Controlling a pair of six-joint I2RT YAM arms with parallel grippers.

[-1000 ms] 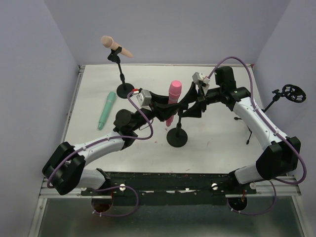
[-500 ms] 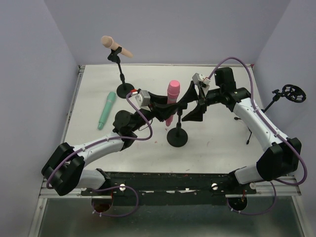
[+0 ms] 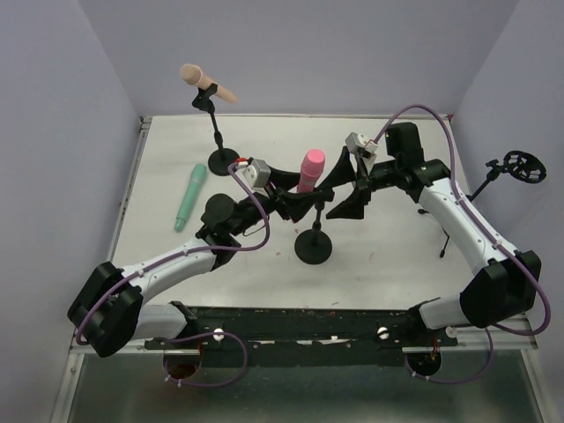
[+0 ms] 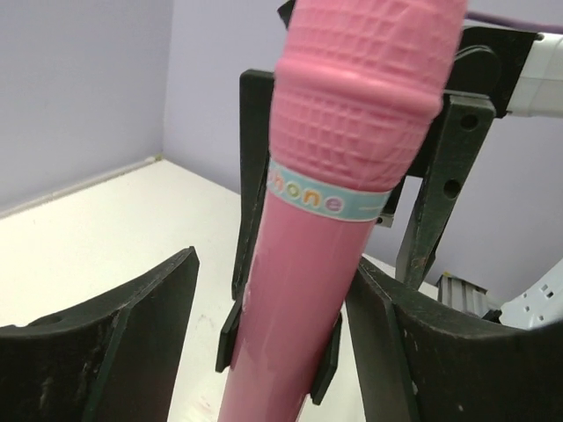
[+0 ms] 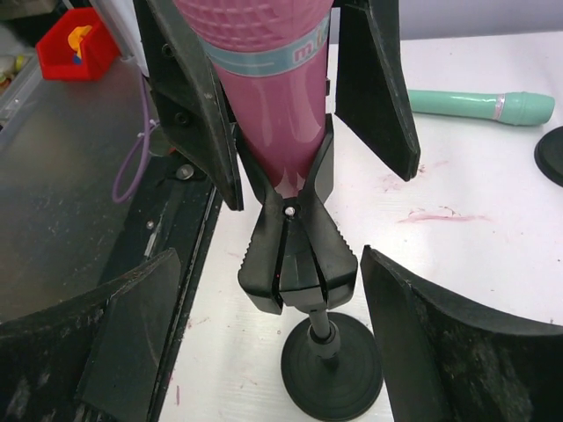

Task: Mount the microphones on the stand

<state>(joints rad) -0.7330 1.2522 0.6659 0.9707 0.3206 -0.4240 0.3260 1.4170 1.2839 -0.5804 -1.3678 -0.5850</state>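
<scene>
At frame left your mint green plastic microphone (image 3: 190,196) lies loose on the white table (image 3: 397,247); centrally, left gripper (image 4: 273,347), then right gripper (image 5: 290,338), both spread apart, flank the pink plastic microphone (image 3: 310,167) because the black stand clip (image 5: 297,255) seemingly carries it

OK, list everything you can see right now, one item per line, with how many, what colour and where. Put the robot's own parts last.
peach microphone: one, peach-tan, clipped on the back-left stand
pink microphone: one, pink, handle down in the middle stand's clip
green microphone: one, mint green, lying on the table's left side
back-left stand: one, black, table's far left
middle stand: one, black, table's centre
right stand: one, black, far right, a pinkish-red microphone on it
table: one, white
red bin: one, red, off the table, seen only from the right wrist
left gripper: one, black, open, fingers flanking the pink microphone
right gripper: one, black, open, fingers flanking the middle stand's clip
</scene>
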